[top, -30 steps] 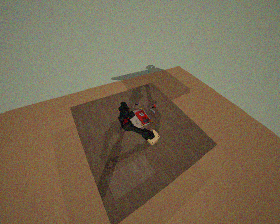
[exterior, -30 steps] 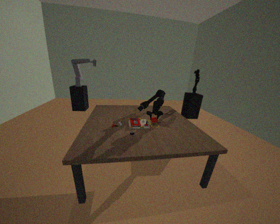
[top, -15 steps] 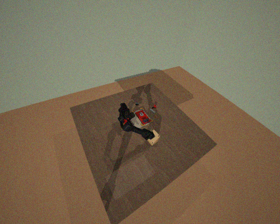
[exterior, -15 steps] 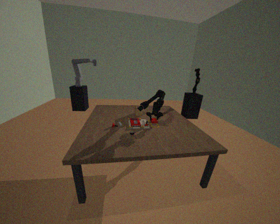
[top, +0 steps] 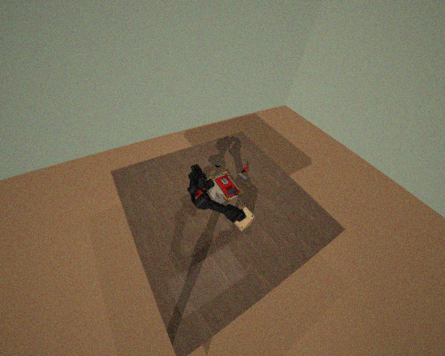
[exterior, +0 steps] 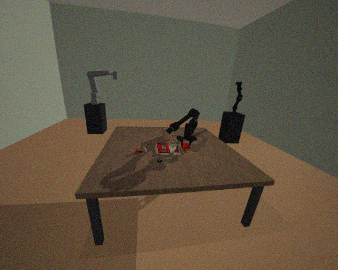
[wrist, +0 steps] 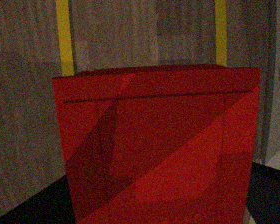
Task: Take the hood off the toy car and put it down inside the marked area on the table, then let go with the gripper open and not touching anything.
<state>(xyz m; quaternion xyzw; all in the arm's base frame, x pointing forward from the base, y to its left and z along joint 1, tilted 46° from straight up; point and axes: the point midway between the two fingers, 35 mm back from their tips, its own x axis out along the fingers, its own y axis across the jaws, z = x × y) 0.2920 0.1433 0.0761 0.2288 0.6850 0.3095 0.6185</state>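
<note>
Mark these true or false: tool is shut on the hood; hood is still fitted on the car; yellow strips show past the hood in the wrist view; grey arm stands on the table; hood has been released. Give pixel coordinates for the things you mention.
1. Tool (top: pixel 199 191) (exterior: pixel 185 143) (wrist: pixel 159 177) is shut on the hood (top: pixel 199 194) (exterior: pixel 186 147) (wrist: pixel 156 140). True.
2. Hood is fitted on the car (top: pixel 227 187) (exterior: pixel 163 150). False: it is off, beside the car.
3. Yellow strips (wrist: pixel 65 40) show past the hood in the wrist view. True.
4. Grey arm (exterior: pixel 94 89) stands on the table (exterior: pixel 205 172). False: on a black pedestal (exterior: pixel 95 118).
5. Hood has been released. False: tool grips it.
</note>
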